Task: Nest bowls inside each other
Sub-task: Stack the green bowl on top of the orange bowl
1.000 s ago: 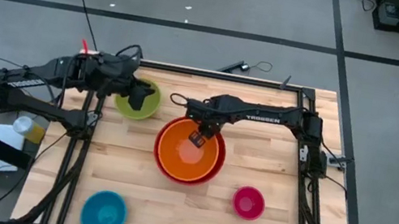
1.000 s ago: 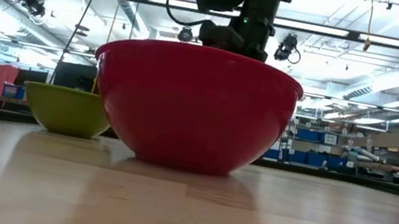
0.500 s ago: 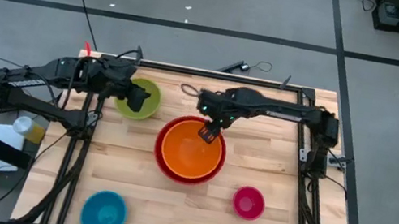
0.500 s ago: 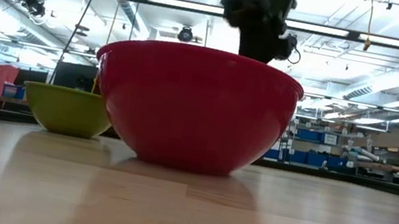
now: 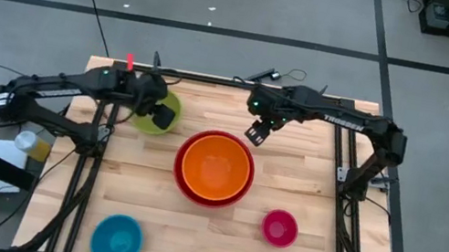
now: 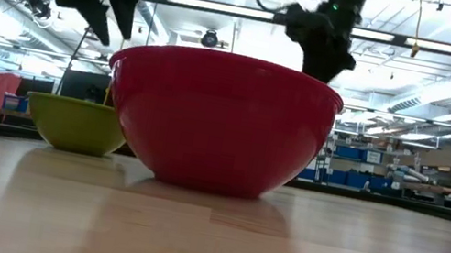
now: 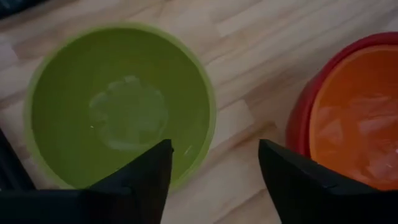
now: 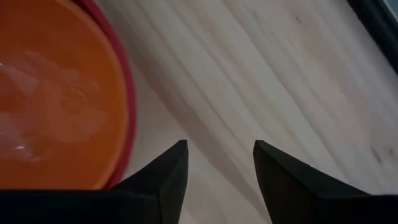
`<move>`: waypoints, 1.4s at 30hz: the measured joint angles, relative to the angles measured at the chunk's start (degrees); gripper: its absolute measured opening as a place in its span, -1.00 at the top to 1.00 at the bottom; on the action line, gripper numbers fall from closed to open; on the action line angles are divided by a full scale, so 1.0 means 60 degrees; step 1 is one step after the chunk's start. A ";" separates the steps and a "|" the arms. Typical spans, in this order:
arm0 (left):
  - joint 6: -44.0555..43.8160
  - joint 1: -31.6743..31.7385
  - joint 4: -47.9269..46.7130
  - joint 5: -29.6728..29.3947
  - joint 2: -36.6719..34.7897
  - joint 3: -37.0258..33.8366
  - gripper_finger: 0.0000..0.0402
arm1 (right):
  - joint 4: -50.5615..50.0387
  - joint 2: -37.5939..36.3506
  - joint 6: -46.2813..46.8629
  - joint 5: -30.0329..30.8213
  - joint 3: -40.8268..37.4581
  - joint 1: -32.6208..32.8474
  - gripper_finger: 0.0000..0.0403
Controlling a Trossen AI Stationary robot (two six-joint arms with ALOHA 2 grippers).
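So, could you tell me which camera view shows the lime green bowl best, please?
The left wrist view: the lime green bowl takes up the left half of the picture, its empty inside plain. The high view shows it partly under the left gripper; the low view shows only its side; the right wrist view misses it.

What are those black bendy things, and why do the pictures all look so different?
They are two robot arms, each ending in a claw. One camera looks down from above, one sits at table height, and one rides on each wrist. On the wooden table the orange bowl sits inside the red bowl. The lime green bowl, blue bowl and pink bowl sit alone. The left claw hangs open over the green bowl's edge; the right claw is open and empty.
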 joint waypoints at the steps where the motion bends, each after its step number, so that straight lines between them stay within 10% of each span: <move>1: -0.0002 0.0086 -0.0003 0.0027 0.0120 -0.0001 -0.26 | 0.0124 -0.0147 0.0103 -0.0056 -0.0279 -0.0055 0.06; 20: 0.3111 0.4876 -0.0282 0.0242 0.1513 -0.0149 -0.29 | 0.2550 -0.1929 0.1789 -0.1212 -0.3446 -0.0031 0.08; 42: 0.3869 0.6384 0.0489 -0.0044 0.4831 -0.0178 -0.28 | 0.2859 -0.2390 0.1569 -0.0903 -0.3442 -0.0636 0.08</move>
